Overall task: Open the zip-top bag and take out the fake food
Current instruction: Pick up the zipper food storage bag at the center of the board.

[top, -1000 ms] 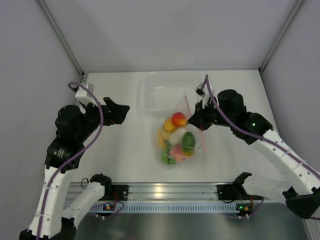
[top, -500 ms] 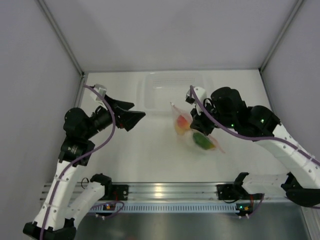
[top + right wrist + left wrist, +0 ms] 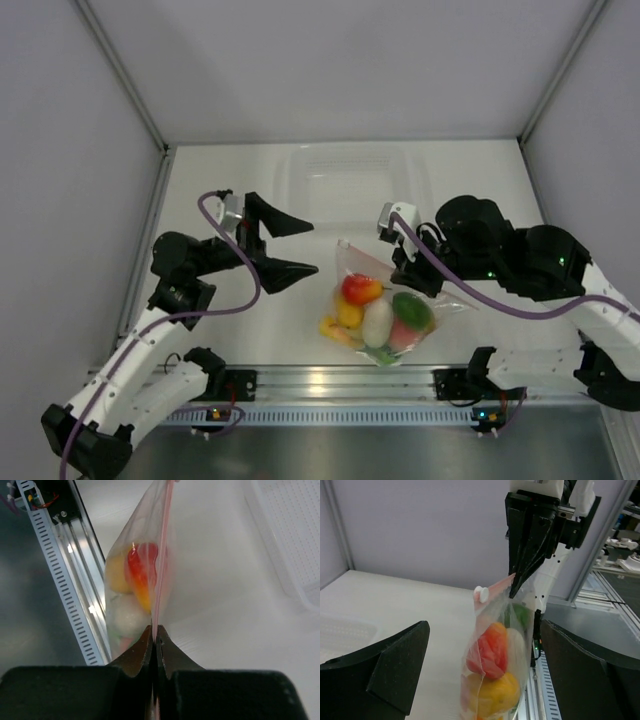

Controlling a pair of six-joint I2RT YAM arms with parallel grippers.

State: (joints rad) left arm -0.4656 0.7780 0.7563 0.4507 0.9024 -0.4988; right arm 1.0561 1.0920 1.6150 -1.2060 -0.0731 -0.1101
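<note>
The zip-top bag (image 3: 385,300) hangs in the air from its pink-red zip strip (image 3: 161,560), and my right gripper (image 3: 404,268) is shut on that strip. Its jaws are pressed together on the strip (image 3: 154,630). The fake food (image 3: 377,318) fills the bag's bottom: red, yellow, white and green pieces. My left gripper (image 3: 310,247) is open, left of the bag and level with it. In the left wrist view the bag (image 3: 495,650) hangs between and beyond my wide-spread fingers (image 3: 395,667). A white slider (image 3: 481,594) sits at the strip's end, left of the right gripper (image 3: 516,587).
A rigid clear tub (image 3: 340,175) stands on the white table behind the bag, and also shows in the right wrist view (image 3: 290,530). The aluminium rail (image 3: 330,382) runs along the near edge below the bag. Grey walls close in the sides and back.
The right gripper has carried the bag toward the near edge, where it hangs upright. The left arm has swung right, bringing its open gripper close to the bag.
</note>
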